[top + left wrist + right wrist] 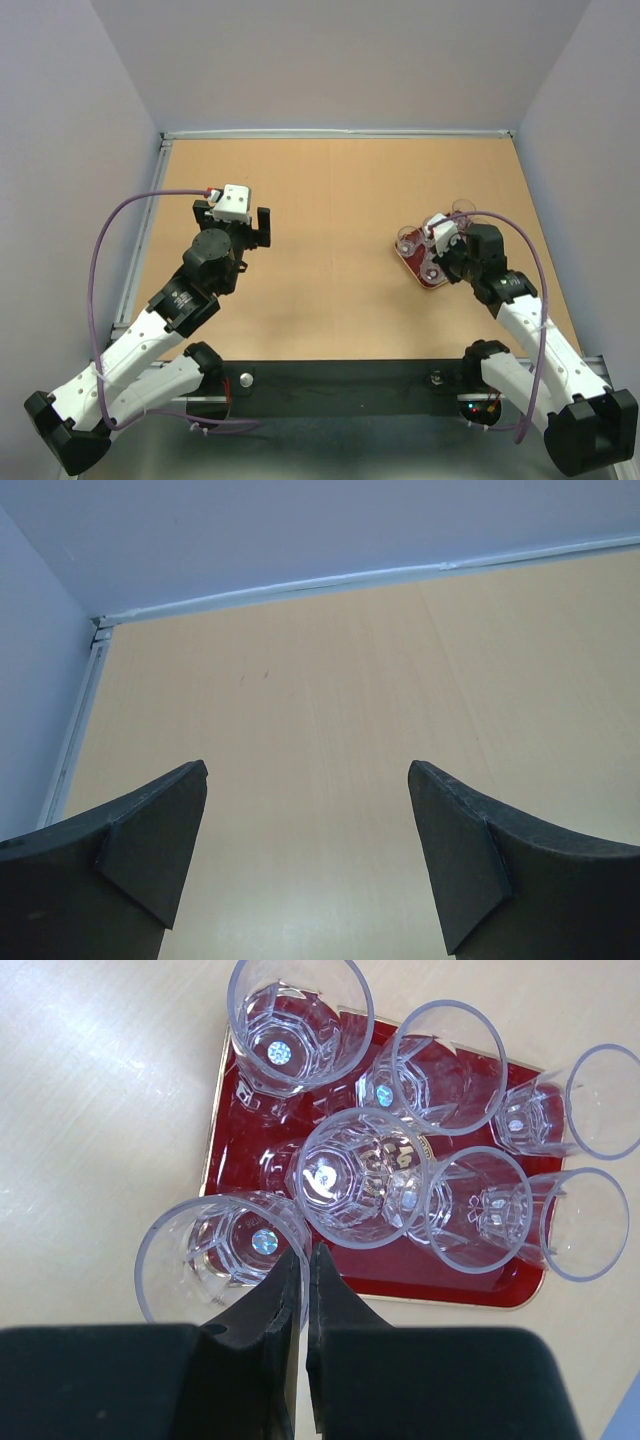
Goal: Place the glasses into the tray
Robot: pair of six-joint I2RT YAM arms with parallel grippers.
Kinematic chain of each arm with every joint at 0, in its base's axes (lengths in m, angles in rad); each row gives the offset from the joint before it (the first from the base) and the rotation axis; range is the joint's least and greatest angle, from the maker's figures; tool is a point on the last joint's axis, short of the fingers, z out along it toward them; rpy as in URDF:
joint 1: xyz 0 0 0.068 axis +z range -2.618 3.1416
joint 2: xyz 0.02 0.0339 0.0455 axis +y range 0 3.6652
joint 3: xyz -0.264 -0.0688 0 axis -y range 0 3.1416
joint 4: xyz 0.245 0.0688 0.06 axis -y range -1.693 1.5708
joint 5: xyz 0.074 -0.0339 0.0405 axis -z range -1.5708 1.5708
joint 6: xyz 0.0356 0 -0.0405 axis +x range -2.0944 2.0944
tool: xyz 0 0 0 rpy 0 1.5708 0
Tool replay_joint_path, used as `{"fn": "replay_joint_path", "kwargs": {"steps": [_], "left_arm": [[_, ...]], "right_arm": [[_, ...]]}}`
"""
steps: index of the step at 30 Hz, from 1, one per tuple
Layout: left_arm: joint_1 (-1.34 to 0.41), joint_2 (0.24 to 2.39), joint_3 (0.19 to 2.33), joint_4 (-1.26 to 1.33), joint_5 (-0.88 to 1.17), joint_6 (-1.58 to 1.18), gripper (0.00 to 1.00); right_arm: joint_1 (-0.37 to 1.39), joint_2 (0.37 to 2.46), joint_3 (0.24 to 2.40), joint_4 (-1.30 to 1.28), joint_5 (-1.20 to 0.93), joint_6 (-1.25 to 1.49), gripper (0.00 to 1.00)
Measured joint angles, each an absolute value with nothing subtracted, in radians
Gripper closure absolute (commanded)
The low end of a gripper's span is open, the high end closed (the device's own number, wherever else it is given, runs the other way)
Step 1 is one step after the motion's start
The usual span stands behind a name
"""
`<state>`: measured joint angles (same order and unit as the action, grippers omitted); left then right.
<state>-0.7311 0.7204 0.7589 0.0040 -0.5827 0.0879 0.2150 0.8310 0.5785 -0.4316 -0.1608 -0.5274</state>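
The dark red tray [240,1130] lies on the tan table and shows in the right wrist view, with several clear glasses standing crowded on it. One of them stands at its centre [365,1175]. My right gripper [306,1260] is shut on the rim wall of one glass [225,1255] at the tray's near-left corner, one finger inside it and one outside. I cannot tell whether this glass rests on the tray or hangs just above it. In the top view the tray [425,277] lies right of centre under my right gripper [436,260]. My left gripper [233,222] is open and empty, far to the left.
The left wrist view shows only bare tan table [320,730] between my open fingers, with the white back wall and a metal edge strip [300,583] beyond. Grey walls enclose the table on three sides.
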Motion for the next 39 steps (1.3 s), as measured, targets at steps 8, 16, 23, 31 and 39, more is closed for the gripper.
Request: {"fn": "replay_joint_path", "kwargs": {"steps": [8,16,23,31,39], "left_arm": [[-0.731,0.721,0.759,0.004,-0.583,0.088,0.07],[-0.731,0.721,0.759,0.004,-0.583,0.088,0.07],[-0.731,0.721,0.759,0.004,-0.583,0.088,0.07],[-0.731,0.72,0.759,0.004,-0.583,0.088,0.07],[-0.731,0.72,0.759,0.004,-0.583,0.088,0.07]], "right_arm": [[0.215,0.845,0.553,-0.401,-0.161,-0.535,1.0],[0.215,0.873,0.539,-0.388,-0.165,-0.542,0.91],[0.215,0.891,0.539,-0.387,-0.16,-0.53,0.75],[0.215,0.902,0.54,-0.384,-0.128,-0.493,0.52],[0.213,0.85,0.543,-0.383,-0.083,-0.458,0.49]]}}
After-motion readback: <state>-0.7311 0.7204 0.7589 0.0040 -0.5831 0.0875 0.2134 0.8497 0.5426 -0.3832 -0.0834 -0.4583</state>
